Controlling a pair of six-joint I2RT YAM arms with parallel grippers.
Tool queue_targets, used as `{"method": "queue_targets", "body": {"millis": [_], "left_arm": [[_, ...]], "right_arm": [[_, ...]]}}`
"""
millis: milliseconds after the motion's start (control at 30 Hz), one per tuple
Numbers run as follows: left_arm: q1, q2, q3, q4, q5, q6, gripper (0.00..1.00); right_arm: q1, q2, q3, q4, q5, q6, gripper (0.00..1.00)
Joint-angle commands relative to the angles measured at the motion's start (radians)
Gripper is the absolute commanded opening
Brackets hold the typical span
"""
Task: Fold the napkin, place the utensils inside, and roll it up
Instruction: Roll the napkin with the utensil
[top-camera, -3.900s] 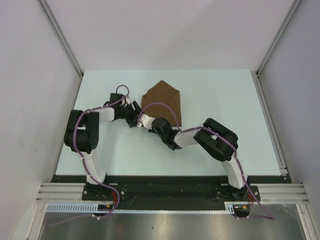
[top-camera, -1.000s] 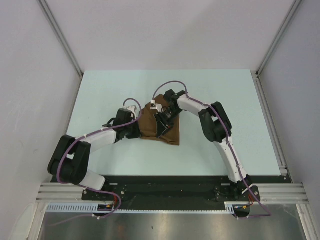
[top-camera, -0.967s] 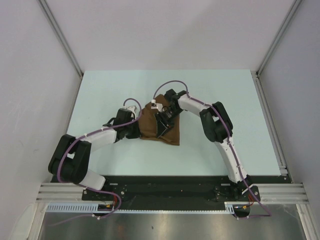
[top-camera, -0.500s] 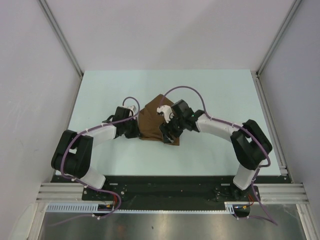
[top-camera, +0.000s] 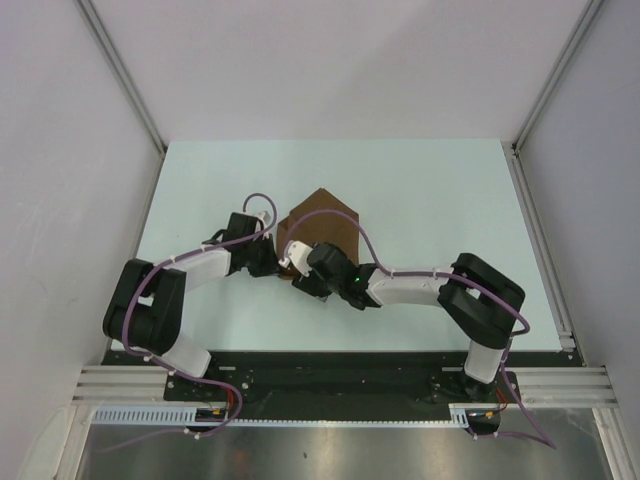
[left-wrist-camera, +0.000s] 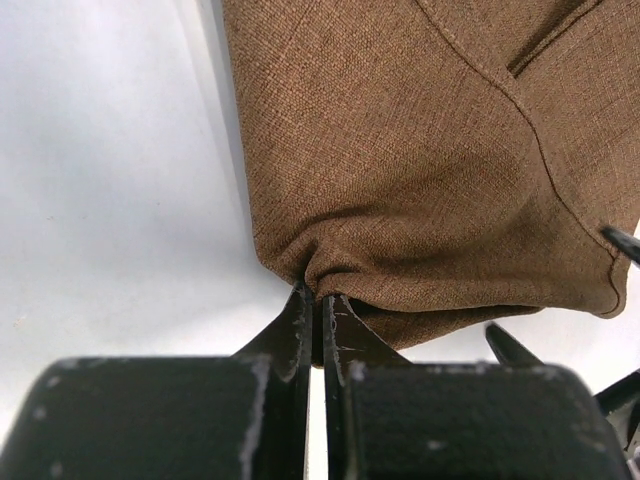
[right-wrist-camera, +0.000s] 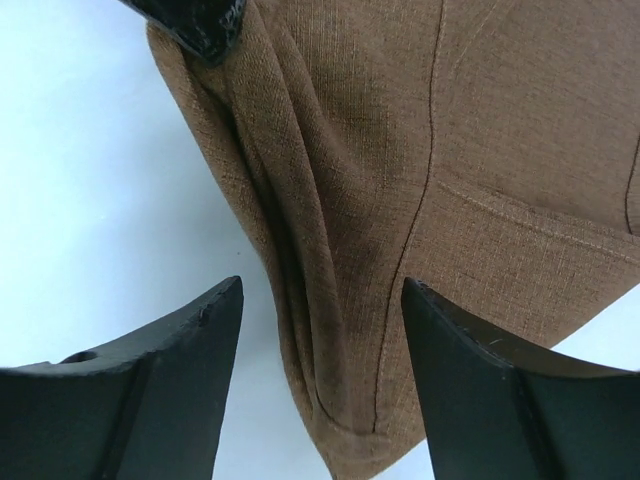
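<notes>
The brown napkin (top-camera: 325, 218) lies folded on the table, with a point toward the far side. My left gripper (top-camera: 274, 262) is at its left near corner. In the left wrist view that gripper (left-wrist-camera: 321, 298) is shut on a bunched edge of the napkin (left-wrist-camera: 400, 150). My right gripper (top-camera: 303, 277) is at the napkin's near end, open. In the right wrist view its fingers (right-wrist-camera: 225, 310) straddle the rounded, folded corner of the napkin (right-wrist-camera: 400, 170) without touching it. The utensils are out of view.
The pale table (top-camera: 440, 190) has raised rails at its left and right edges. The tip of the left gripper (right-wrist-camera: 195, 20) shows at the top of the right wrist view. The right arm's elbow (top-camera: 485, 300) lies low at the near right.
The right arm has swung from the far side of the napkin round to its near end and now reaches in low from the right. The left gripper has stayed pinched on the cloth.
</notes>
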Motion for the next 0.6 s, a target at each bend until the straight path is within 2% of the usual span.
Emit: {"method": "queue_targets", "body": {"millis": [0,133,233,267,333,367,400,433,533,567], "left_arm": [[0.020,0.007,0.032,-0.019,0.012,-0.006,0.00],[0.023,0.007,0.034,-0.019,0.015,-0.006,0.00],[0.026,0.010,0.032,-0.016,0.024,-0.006,0.00],[0.026,0.010,0.032,-0.008,0.028,-0.006,0.00],[0.026,0.007,0.031,0.004,0.057,-0.006,0.00],[0.026,0.004,0.029,0.019,0.064,-0.006,0.04],[0.026,-0.002,0.029,0.025,0.070,-0.006,0.12],[0.028,-0.005,0.032,0.027,0.068,-0.007,0.33],[0.039,-0.049,0.038,0.019,0.036,-0.011,0.61],[0.042,-0.081,0.037,0.012,0.012,-0.012,0.64]], "right_arm": [[0.023,0.046,-0.011,0.091,0.129,-0.088,0.67],[0.041,0.068,-0.028,0.106,0.162,-0.113,0.59],[0.041,0.086,-0.037,0.114,0.160,-0.117,0.44],[0.041,0.091,-0.034,0.111,0.156,-0.117,0.35],[0.041,0.102,-0.022,0.073,0.119,-0.111,0.24],[0.040,0.108,-0.013,0.045,0.097,-0.102,0.02],[0.034,0.109,0.019,0.016,0.047,-0.091,0.00],[0.029,0.109,0.035,-0.049,0.016,-0.081,0.00],[0.000,0.115,0.121,-0.223,-0.102,-0.019,0.00],[-0.008,0.115,0.139,-0.258,-0.134,-0.002,0.00]]}}
